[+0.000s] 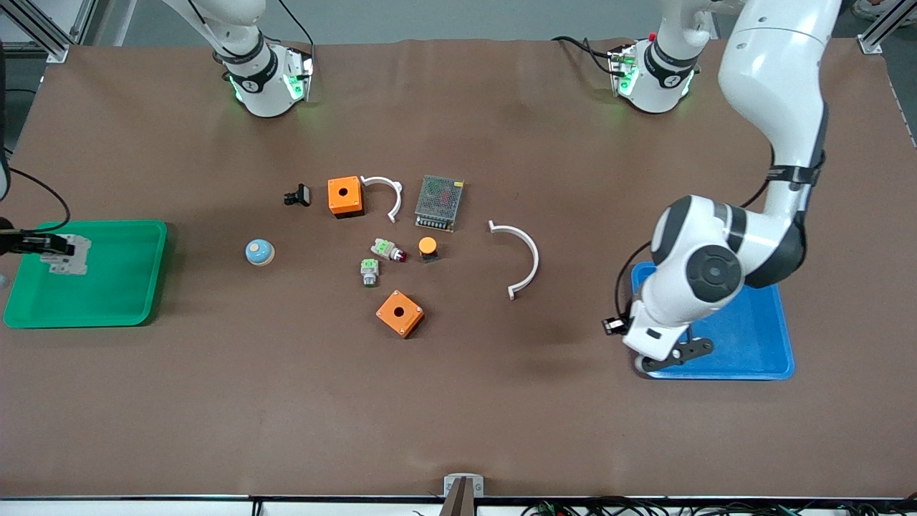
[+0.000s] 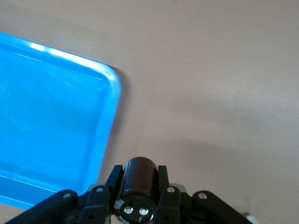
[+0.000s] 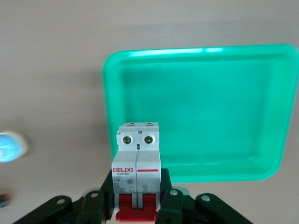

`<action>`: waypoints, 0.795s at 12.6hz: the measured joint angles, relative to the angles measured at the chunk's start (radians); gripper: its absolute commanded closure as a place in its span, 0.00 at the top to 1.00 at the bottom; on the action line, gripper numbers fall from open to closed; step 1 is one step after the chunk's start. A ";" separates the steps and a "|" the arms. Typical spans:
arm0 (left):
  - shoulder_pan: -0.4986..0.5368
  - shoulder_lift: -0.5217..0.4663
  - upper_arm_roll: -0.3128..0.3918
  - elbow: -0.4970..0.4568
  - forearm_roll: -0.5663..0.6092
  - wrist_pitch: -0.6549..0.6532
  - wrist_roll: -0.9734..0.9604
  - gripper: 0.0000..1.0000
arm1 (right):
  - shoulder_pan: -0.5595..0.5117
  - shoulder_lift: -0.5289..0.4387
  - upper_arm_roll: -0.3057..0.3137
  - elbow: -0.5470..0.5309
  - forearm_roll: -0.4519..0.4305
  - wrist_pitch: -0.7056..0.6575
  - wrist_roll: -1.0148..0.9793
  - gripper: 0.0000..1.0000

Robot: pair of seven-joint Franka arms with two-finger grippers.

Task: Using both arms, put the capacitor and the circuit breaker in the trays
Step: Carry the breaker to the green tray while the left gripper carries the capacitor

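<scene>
Left arm: reaching down from its base, elbow bent, left gripper (image 2: 140, 193) clamping the capacitor (image 2: 139, 179). Right arm: extending outward, right gripper (image 3: 138, 200) clamping the circuit breaker (image 3: 137, 163) at its red end.

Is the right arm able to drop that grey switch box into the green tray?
Probably yes. The right gripper is shut on the circuit breaker, over the green tray, and nothing lies in the tray to block it.

Brown table (image 1: 458, 401): green tray (image 1: 107, 301), blue tray (image 1: 759, 351), scattered electrical parts.
</scene>
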 measured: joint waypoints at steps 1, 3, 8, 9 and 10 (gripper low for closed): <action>0.018 -0.004 0.000 0.000 0.000 -0.013 0.030 0.01 | -0.030 0.029 0.000 0.001 -0.013 0.049 -0.026 0.16; 0.050 -0.009 0.000 -0.001 0.000 -0.033 0.054 0.00 | -0.068 0.088 0.000 0.003 -0.018 0.127 -0.052 0.17; 0.175 -0.002 0.002 -0.046 0.014 -0.040 0.207 0.01 | -0.098 0.207 0.001 0.005 -0.018 0.239 -0.063 0.17; 0.204 0.002 0.002 -0.057 0.041 -0.037 0.255 0.01 | -0.099 0.220 0.002 0.005 -0.018 0.248 -0.063 0.17; 0.232 0.008 0.002 -0.069 0.066 -0.024 0.296 0.01 | -0.102 0.231 0.002 0.005 -0.018 0.258 -0.063 0.17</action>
